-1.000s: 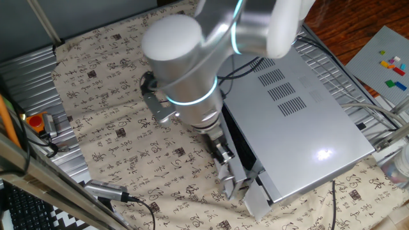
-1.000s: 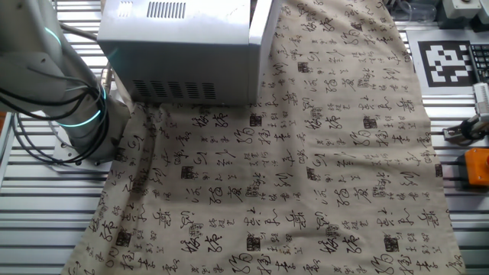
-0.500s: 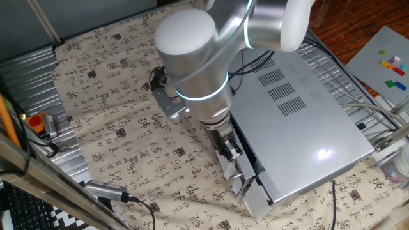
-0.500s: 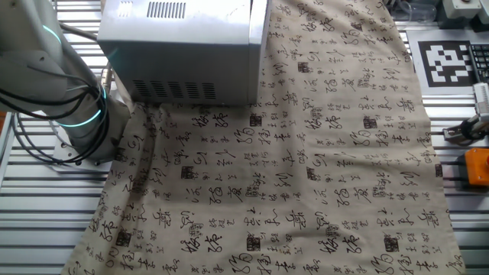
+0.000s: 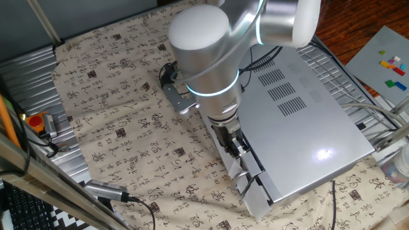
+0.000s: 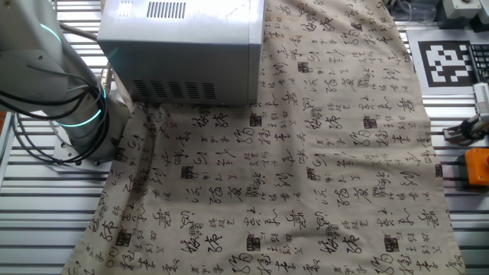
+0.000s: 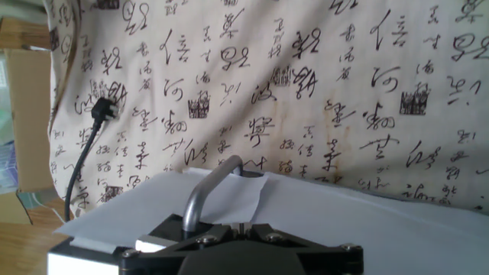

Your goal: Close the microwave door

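Pressing with the tool [image 5: 241, 181], jaw gap impossible to tell, against the long flat silver-grey microwave door [image 5: 234, 160] right beside it, nearly flush with the large silver-grey vented metal microwave [image 5: 300, 121], presumably to push it closed.

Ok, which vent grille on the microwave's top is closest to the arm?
The end grille of the row, nearest the arm's lit ring; the others lie farther along the microwave top.

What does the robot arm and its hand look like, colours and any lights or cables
The arm has fat rounded white and silver-grey segments, with glowing cyan rings at the joints. Black cables run beside it. The hand is slim, grey metal with dark parts. In the other fixed view, its base shows the same cyan ring.
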You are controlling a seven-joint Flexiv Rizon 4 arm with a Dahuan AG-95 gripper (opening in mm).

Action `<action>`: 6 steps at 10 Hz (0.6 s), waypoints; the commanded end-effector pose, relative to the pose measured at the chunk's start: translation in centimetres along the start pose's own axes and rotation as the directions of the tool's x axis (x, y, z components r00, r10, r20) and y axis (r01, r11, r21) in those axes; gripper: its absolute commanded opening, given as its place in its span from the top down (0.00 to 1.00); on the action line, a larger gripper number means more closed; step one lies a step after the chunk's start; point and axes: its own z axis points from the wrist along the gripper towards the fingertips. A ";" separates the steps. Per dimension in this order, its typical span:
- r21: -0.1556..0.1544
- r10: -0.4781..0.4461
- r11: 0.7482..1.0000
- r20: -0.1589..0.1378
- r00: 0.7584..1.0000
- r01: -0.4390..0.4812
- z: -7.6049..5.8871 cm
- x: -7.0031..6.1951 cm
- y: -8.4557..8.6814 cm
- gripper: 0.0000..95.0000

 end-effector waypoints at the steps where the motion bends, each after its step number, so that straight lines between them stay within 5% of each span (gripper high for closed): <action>1: -0.001 0.001 1.000 -0.007 1.000 -0.001 0.0 0.1 0.1 1.00; 6: -0.004 0.005 1.000 -0.015 1.000 -0.005 0.3 0.6 0.0 1.00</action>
